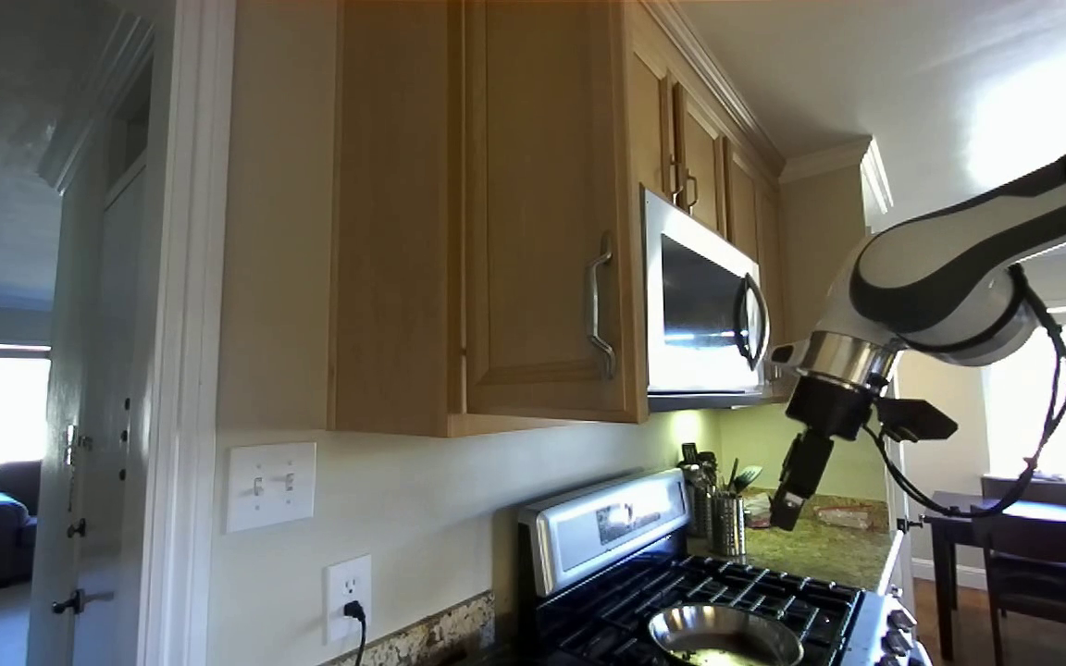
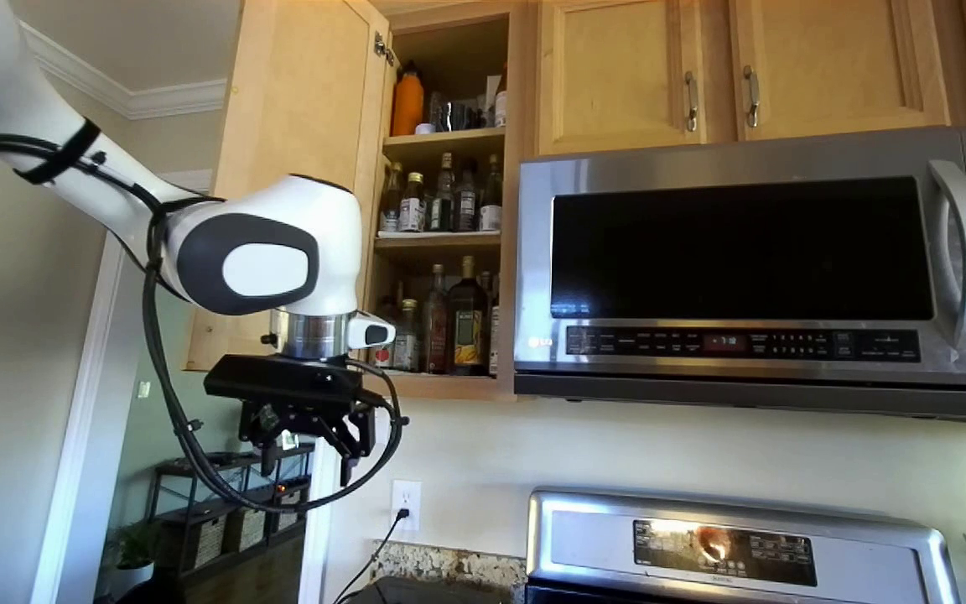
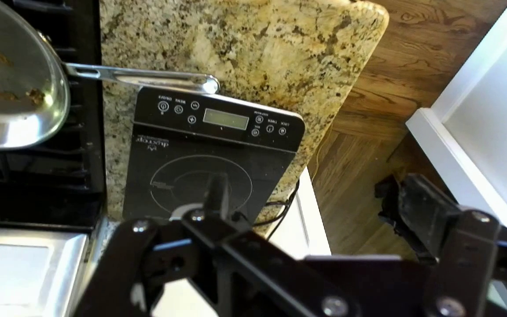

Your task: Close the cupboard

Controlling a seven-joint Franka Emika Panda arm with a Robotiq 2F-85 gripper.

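1. In an exterior view, the cupboard is hanging on the wall, just beside the microwave. Its door is standing wide open on its hinge, exposing the shelves; closing is not yet done.
2. The bottles are standing upright on the shelves, set inside the cupboard, presumably so that the swinging door is clearing them.
3. The arm is reaching in front of the door in this view. The hand is pointing down, spread, and pinching nothing; an unloaded hand is probably suiting a push, which needs no grip.
4. The cable is looping slack below the hand, presumably leaving the arm free to turn. Caution: it could be snagging on the door's edge.
5. In an exterior view, the door is showing its outer face. The door handle is sitting near the free edge, where leverage is likely greatest. The hand is appearing lower and well apart from it; closing is probably calling for a lift, then a push on that outer face.
6. In the wrist view, the fingers are standing well apart, holding nothing. The hot plate is lying on the countertop, just beside the stove. The cupboard is not clearly showing here.
7. The pan is sitting on the stove, with the pan handle reaching over the countertop, presumably keeping its grip end away from the heat.
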